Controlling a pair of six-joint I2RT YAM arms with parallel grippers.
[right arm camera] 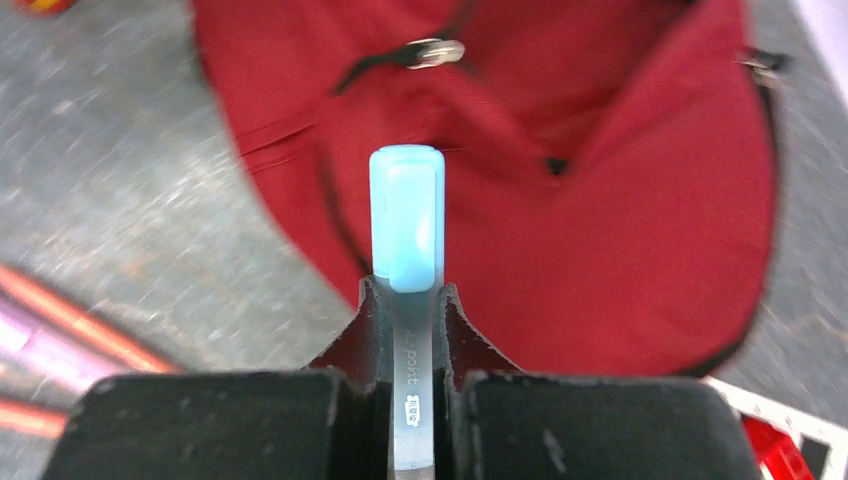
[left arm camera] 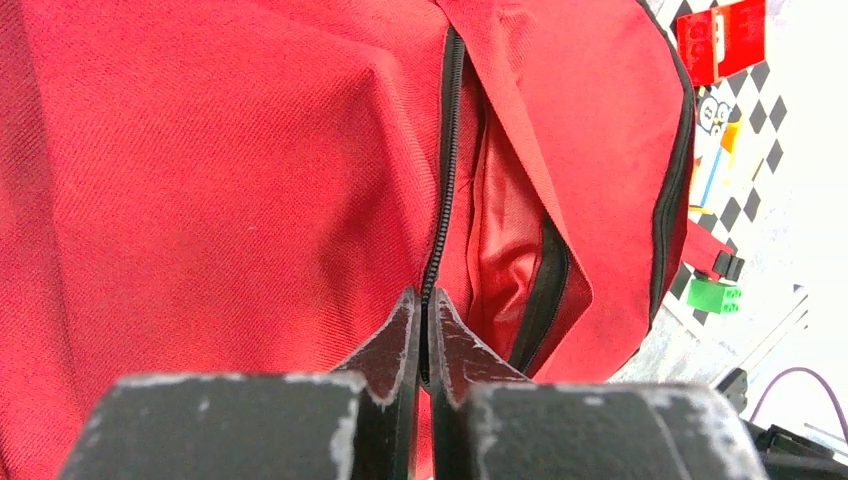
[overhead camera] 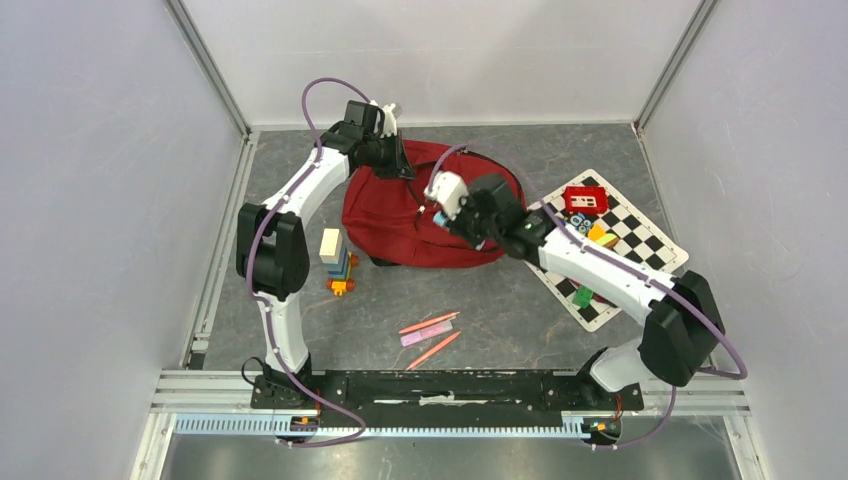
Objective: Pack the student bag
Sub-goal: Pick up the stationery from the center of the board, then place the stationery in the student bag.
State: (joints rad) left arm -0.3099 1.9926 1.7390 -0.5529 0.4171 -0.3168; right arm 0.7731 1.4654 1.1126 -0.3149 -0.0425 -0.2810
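The student bag (overhead camera: 400, 222) lies on the grey table (overhead camera: 500, 320) between my two arms, its zip partly open. My left fingers (left arm camera: 408, 325) are pressed together, pinching the bag's zip edge at its far side. My right fingers (right arm camera: 370, 322) clamp a light blue pen (right arm camera: 407, 210) above the bag.

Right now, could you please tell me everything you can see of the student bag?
The student bag is a dark red woven-fabric backpack lying flat on the grey table, toward its far side. A black zip, partly open, shows red fabric inside. The left tool is shut on its zip edge; the right tool, gripping a blue-capped pen, hangs above it.
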